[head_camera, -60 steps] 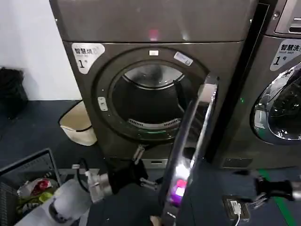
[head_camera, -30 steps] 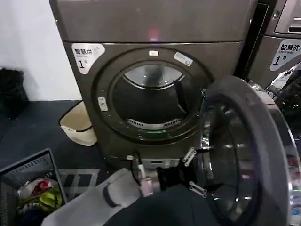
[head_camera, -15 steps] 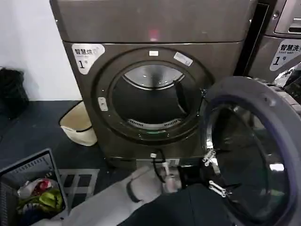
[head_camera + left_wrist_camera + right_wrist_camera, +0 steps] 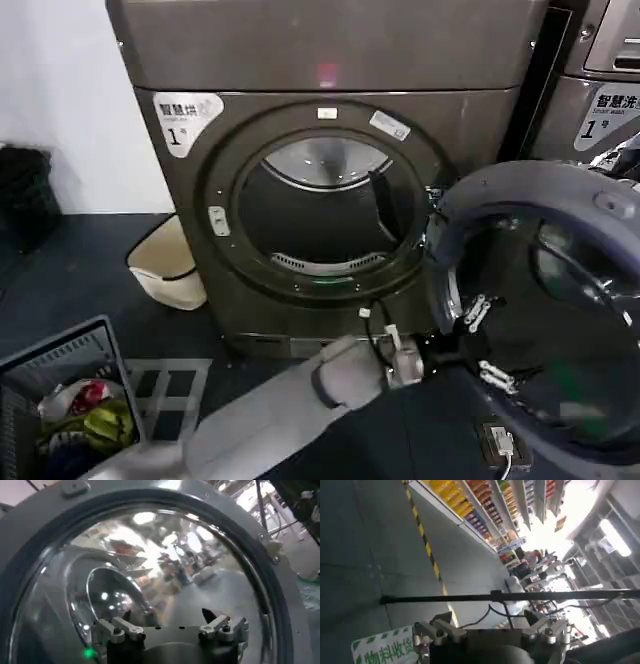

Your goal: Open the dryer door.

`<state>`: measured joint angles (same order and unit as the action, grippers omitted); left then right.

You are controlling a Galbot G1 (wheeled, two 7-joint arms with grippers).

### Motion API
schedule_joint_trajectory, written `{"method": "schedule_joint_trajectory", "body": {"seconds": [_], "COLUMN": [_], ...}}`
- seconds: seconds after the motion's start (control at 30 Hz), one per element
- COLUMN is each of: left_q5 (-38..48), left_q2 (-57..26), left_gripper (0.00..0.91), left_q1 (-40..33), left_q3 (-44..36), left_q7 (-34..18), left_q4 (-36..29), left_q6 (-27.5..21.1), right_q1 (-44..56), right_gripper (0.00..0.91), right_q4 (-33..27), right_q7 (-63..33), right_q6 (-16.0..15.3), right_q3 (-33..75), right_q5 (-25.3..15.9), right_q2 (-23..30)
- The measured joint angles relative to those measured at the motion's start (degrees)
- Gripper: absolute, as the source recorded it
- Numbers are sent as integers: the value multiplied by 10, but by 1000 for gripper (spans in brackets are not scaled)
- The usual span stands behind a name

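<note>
The bronze-grey dryer (image 4: 330, 50) stands ahead with its round drum opening (image 4: 320, 215) uncovered. The dryer door (image 4: 520, 190) is swung out to the right, its pale grey inner ring and dark glass facing me. My left arm reaches across from the lower left. Its gripper (image 4: 487, 345) is open, close against the door's inner glass, with nothing between its fingers. The left wrist view looks straight at the door (image 4: 40, 530), with the left gripper (image 4: 167, 625) spread wide before the glass bowl. The right gripper (image 4: 490, 625) hangs open over grey floor.
A second grey machine (image 4: 600, 100) stands right of the dryer, behind the open door. A cream bin (image 4: 165, 265) sits at the dryer's lower left. A basket of laundry (image 4: 60, 400) is at the bottom left. A small white device (image 4: 498, 440) lies on the floor.
The door has swung from half open to wide open on the right. My left arm has travelled right and forward with it, gripper staying at the inner face.
</note>
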<state>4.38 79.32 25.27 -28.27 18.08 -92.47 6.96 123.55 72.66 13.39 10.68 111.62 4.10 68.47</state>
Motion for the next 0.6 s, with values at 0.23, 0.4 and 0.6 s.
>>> {"method": "schedule_joint_trajectory", "body": {"seconds": [0.23,0.4,0.6], "left_q5": [-42,-56,-75], "left_q2": [45,71,96], "left_gripper": [907,907,907], "left_q1": [-19,-25,-27], "left_q3": [9,19,27], "left_q7": [-20,-38,-57], "left_q4": [53,86,113], "left_q6": [10,8,-3], "right_q1": [1,1,1], "right_gripper": [907,907,907], "right_q4": [5,5,12], "right_q7": [1,2,4], "right_q6": [1,2,2], "right_q3": [2,3,3], "right_q5": [3,3,3], "right_q2": [4,6,10]}}
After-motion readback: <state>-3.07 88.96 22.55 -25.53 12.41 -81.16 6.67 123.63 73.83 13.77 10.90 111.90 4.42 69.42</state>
